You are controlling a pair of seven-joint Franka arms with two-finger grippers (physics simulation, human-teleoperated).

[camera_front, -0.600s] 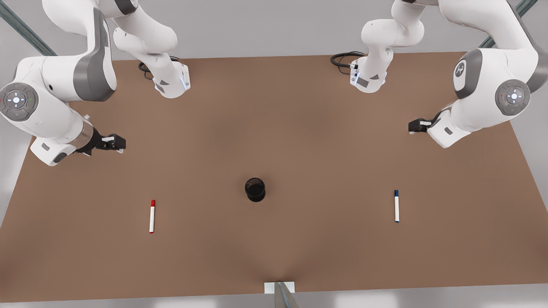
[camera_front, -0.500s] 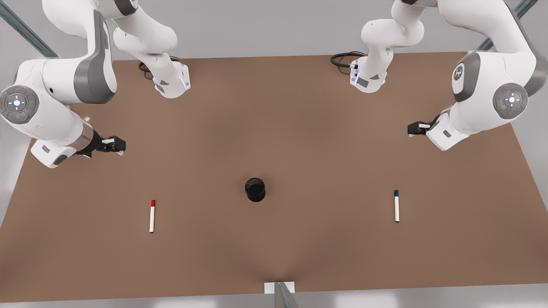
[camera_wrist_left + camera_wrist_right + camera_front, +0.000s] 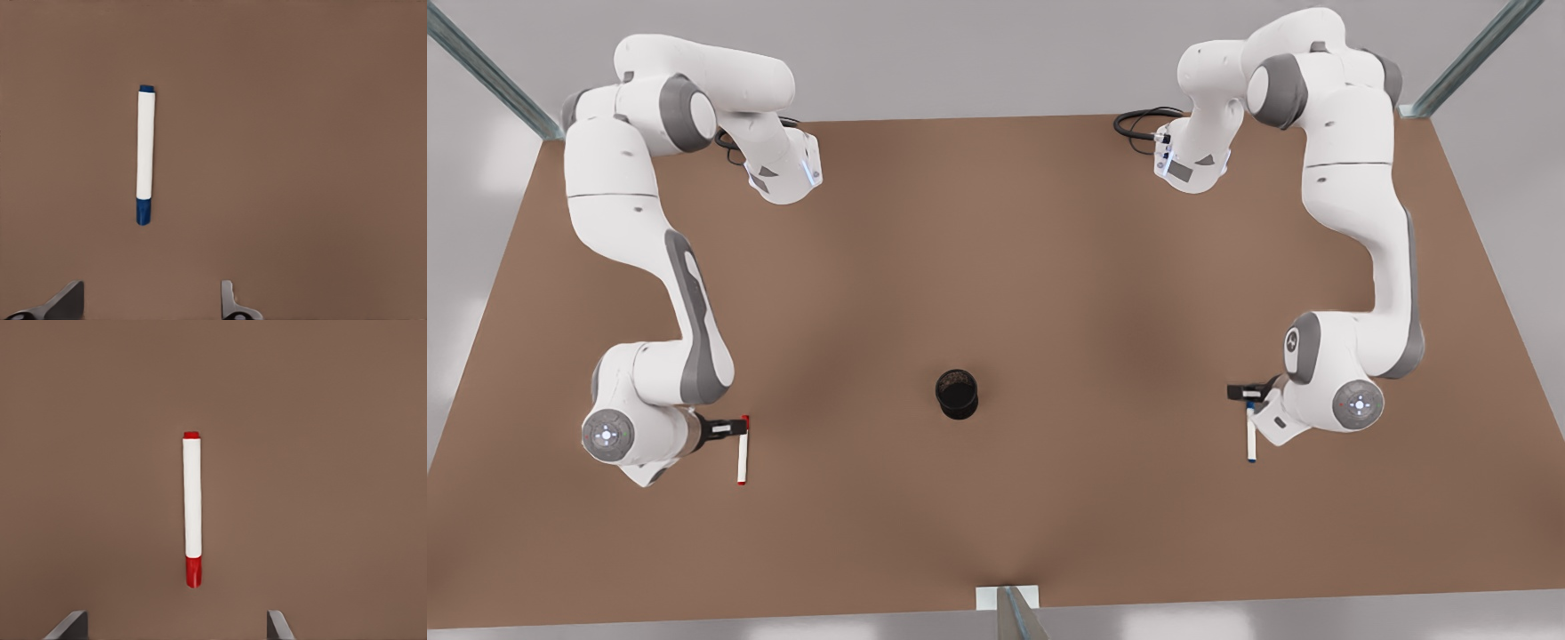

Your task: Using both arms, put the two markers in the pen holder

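A brown table [image 3: 996, 267] seen from above carries a small black pen holder [image 3: 957, 394] standing upright near its middle, with two white robot arms reaching down on either side of it. The left gripper [image 3: 1248, 392] hangs above the cap end of the blue-capped marker [image 3: 1251, 433], which lies flat well off toward the front view's right of the pen holder. In the left wrist view its two fingertips [image 3: 230, 305] stand wide apart with bare table between them, holding nothing, and the blue-capped marker [image 3: 145, 155] lies just beyond them, apart from both. The right gripper [image 3: 734, 428] hangs above the cap end of the red-capped marker [image 3: 742, 453], which lies flat well off toward the front view's left of the pen holder. In the right wrist view its fingertips [image 3: 277, 627] are also spread wide and empty, with the red-capped marker [image 3: 192, 509] lying between and beyond them, not touched. Open brown table surrounds the pen holder on all sides, with nothing between it and either marker. Both markers lie well in from the table's edges.
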